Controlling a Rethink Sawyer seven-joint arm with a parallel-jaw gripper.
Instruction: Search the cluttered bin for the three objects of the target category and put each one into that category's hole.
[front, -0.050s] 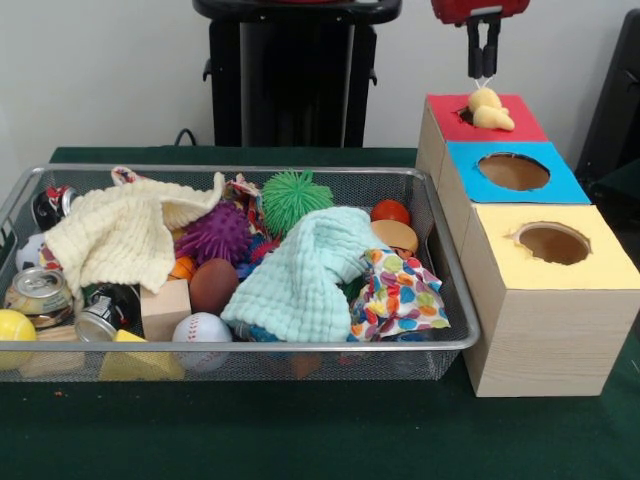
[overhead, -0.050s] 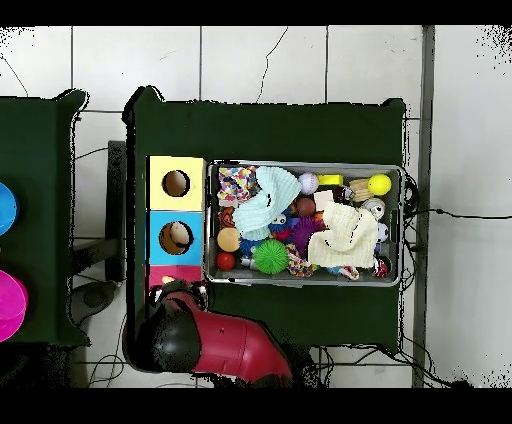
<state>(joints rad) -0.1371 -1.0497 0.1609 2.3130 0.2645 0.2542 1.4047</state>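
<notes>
While the gripper (front, -0.050s: 484, 72) hangs just above the red box (front, -0.050s: 505, 120), its fingers narrow and empty, we find the yellow toy duck (front, -0.050s: 490, 108) resting at the hole's rim; next, we judge, a nudge in.

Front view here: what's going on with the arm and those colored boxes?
The gripper hangs right over the red-topped box, where a pale yellow duck-like toy sits at its hole; whether the fingers are touching it is unclear. The blue-topped box and yellow-topped box stand alongside with open holes. The wire bin is full of clutter: cloths, spiky balls, cans, a baseball.
</notes>
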